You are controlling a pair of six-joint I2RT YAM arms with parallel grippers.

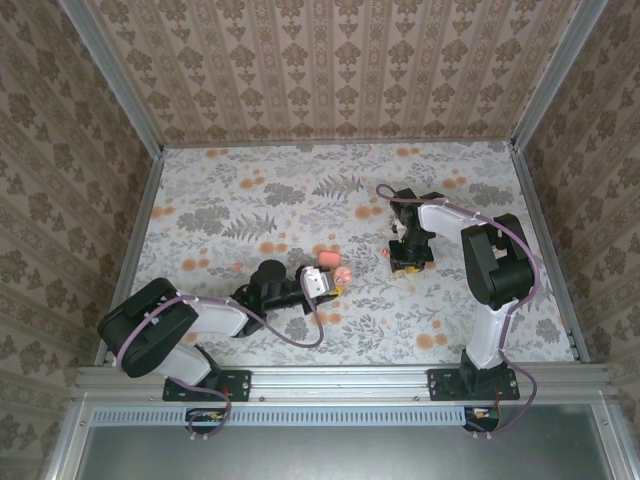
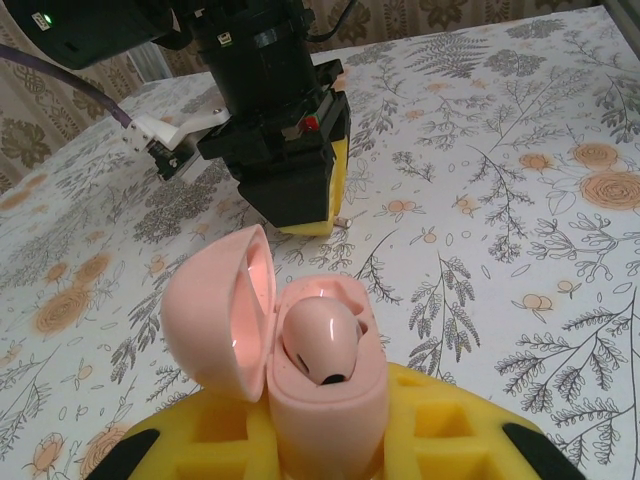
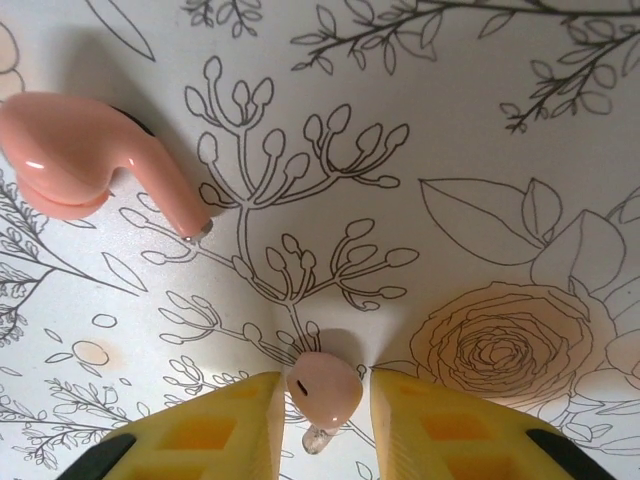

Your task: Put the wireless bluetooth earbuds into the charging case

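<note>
Closest to me, the left gripper (image 2: 330, 435) is clamped on the charging case (image 2: 335, 405), which is held up above the table. Its lid (image 2: 215, 320) is hinged open and one earbud (image 2: 322, 340) is seated inside. Beyond it, nearer the right edge, my right gripper (image 3: 325, 385) flanks a second earbud (image 3: 325, 390); I can't tell whether the fingers pinch it. A third earbud (image 3: 85, 155) lies loose nearby.

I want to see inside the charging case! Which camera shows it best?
The left wrist camera. The charging case is big and close there, lid open, one earbud tucked inside, gripped by the left gripper. The top external camera shows it as a tiny pink blob at that gripper's tip.
</note>
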